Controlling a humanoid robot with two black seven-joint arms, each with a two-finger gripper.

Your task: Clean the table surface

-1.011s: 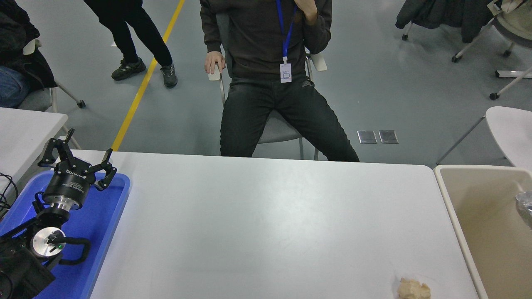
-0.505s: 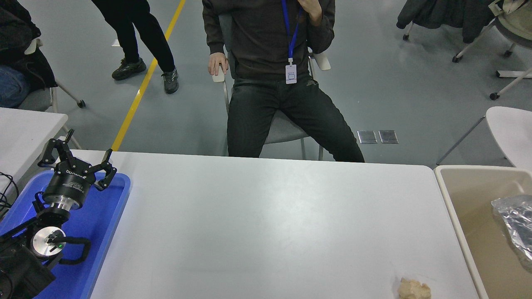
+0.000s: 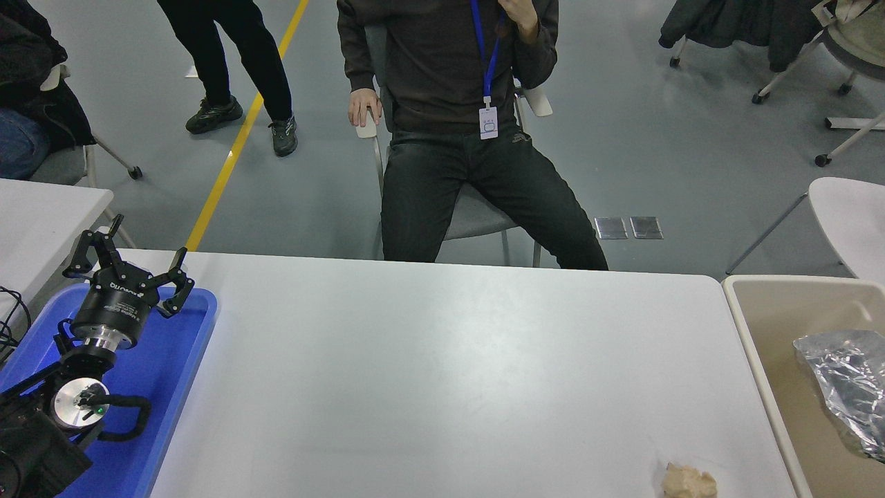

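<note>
Your left gripper is parked at the lower left over the blue tray, fingers spread and holding nothing. The table surface fills the middle of your view (a small tan lump sits near its front right corner). Crumpled foil hangs over the beige bin just beside the table's right edge.

A: What runs off the edges?

B: The crumpled beige lump on the wide white-grey bench is cut by the bottom edge. The crinkled silver foil sheet and its beige plastic bin run off the right.

A: Anything hidden?

B: The left black arm covers part of the blue plastic tray. The seated person is cut off at the top.
</note>
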